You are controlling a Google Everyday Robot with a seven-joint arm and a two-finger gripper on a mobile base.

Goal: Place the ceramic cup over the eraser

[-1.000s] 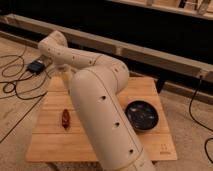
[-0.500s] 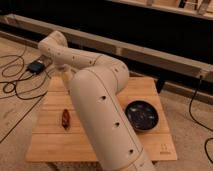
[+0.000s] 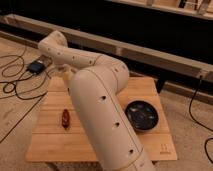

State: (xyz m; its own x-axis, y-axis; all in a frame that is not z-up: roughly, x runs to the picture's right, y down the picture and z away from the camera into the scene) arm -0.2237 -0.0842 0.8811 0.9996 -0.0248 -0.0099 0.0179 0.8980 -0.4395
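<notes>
My white arm (image 3: 95, 100) rises from the bottom of the camera view, bends at the back of the wooden table (image 3: 50, 142) and folds down at the far left. The gripper is at the end of that fold, hidden behind the thick arm link near the table's back left. The ceramic cup is hidden or out of view. A small reddish-brown object (image 3: 65, 119) lies on the left part of the table, apart from the arm; I cannot tell whether it is the eraser.
A wide dark bowl (image 3: 141, 115) stands on the right part of the table. Black cables (image 3: 15, 85) and a small dark box (image 3: 36, 67) lie on the floor to the left. A long dark rail (image 3: 150, 50) runs behind the table.
</notes>
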